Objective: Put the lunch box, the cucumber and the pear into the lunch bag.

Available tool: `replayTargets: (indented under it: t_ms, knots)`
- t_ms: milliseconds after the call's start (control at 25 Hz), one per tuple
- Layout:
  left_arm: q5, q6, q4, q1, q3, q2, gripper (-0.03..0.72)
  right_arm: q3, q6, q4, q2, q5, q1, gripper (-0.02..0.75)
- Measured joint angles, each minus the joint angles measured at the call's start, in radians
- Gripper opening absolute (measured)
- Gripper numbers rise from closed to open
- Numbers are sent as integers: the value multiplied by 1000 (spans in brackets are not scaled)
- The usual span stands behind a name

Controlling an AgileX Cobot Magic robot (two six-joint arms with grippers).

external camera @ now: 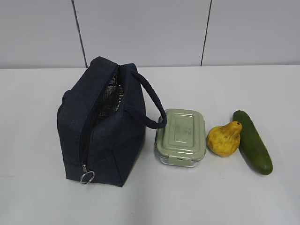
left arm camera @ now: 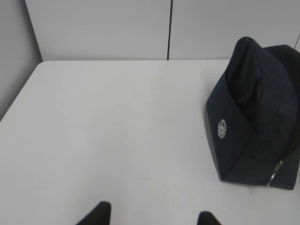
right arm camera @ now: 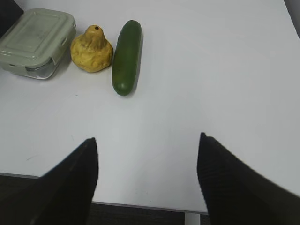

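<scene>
Beside lunch bag: lunch box, pear, cucumber; both pincers spread, empty.

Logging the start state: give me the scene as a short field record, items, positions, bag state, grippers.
lunch bag: left on the table, zipper open, silvery lining showing
lunch box: right of the bag, lid on
pear: between lunch box and cucumber, standing upright
cucumber: rightmost, lying flat
left gripper: open, empty
right gripper: open, empty
packed so far: nothing
</scene>
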Motion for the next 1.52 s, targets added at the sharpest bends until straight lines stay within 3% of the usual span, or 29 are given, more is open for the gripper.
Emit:
replayTargets:
  t_ms: [1520]
  knots:
    - [0,0,-32,-25,0,0,342,0,4,-8,0,0,0,517]
